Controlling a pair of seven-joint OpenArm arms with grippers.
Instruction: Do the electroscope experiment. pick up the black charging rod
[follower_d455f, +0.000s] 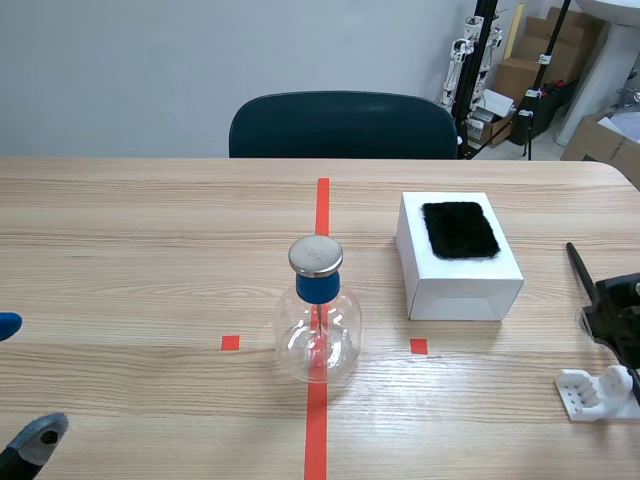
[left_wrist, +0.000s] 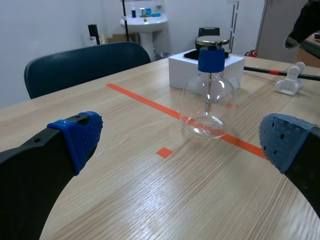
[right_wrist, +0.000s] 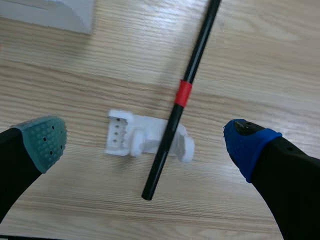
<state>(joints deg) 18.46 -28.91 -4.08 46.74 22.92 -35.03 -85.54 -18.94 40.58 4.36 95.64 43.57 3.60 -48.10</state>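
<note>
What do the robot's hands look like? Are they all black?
Mostly. Each hand has two thick black fingers with a soft dotted pad at each tip. The left hand has blue pads. The right hand has one blue pad and one grey-green pad.
</note>
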